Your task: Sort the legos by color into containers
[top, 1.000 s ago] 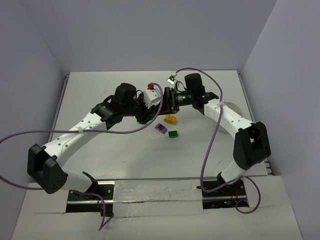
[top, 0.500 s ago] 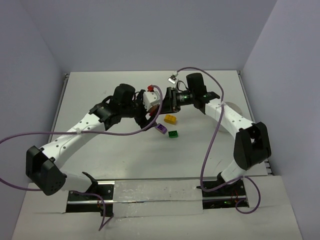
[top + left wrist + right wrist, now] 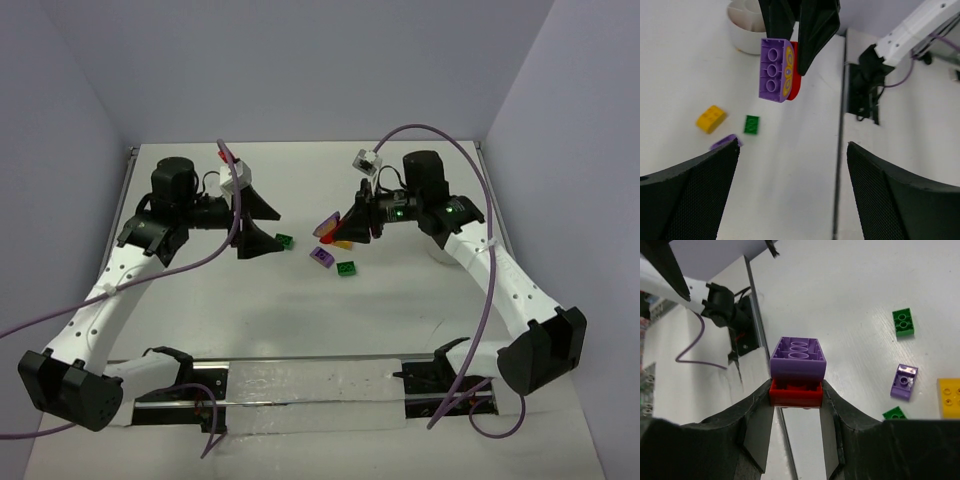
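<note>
Holding: my right gripper [image 3: 796, 399] pinches a red brick [image 3: 789, 395] with a purple brick [image 3: 798, 362] stacked on it
Left gripper [image 3: 262, 224]: jaws wide apart, empty
Loose on table [image 3: 300, 320]: yellow brick [image 3: 711, 119], small purple brick [image 3: 321, 256], green brick [image 3: 346, 268]
White cup [image 3: 746, 39]: under my right arm

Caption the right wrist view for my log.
Right gripper pinches a red brick joined to a purple brick above the white table.

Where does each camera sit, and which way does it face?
Top external: above, behind the bases, looking down on the table; both arms show.
Left wrist: faces the right pincer holding the purple-red stack; own open fingers below.
Right wrist: looks along own fingers, shut on that stack.
Shared: both wrist views show the yellow brick.
</note>
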`<state>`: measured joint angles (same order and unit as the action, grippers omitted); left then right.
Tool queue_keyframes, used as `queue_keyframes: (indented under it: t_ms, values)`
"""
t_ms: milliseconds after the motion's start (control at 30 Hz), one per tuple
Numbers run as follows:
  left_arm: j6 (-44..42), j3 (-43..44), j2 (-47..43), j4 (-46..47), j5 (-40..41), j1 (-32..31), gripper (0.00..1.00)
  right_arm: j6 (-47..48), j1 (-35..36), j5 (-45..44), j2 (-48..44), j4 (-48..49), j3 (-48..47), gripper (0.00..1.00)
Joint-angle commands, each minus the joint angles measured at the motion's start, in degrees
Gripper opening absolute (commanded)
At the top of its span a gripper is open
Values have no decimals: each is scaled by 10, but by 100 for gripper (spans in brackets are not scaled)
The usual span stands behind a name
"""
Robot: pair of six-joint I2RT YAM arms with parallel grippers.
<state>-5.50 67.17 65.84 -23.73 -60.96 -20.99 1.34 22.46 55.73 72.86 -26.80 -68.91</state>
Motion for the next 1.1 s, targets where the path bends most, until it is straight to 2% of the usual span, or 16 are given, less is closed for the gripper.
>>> queue_keyframes:
  t_ms: [0, 167, 333, 633, 1067]
  values:
    - [152, -36, 7, 150, -88, -2, 93, 125, 26, -3, 0, -71, -37, 0]
    - [192, -39, 23, 190, -102, -10, 93, 198, 88, -36, 16, -140, -71, 0]
    - [185, -37, 31, 181, -105, -34, 92, 212, 116, -54, 32, -154, -95, 0]
    - [179, -32, 43, 173, -109, -65, 91, 218, 136, -73, 40, -157, -101, 0]
    - [126, -13, 68, 127, -56, -85, 95, 232, 157, -54, 46, -185, -133, 0]
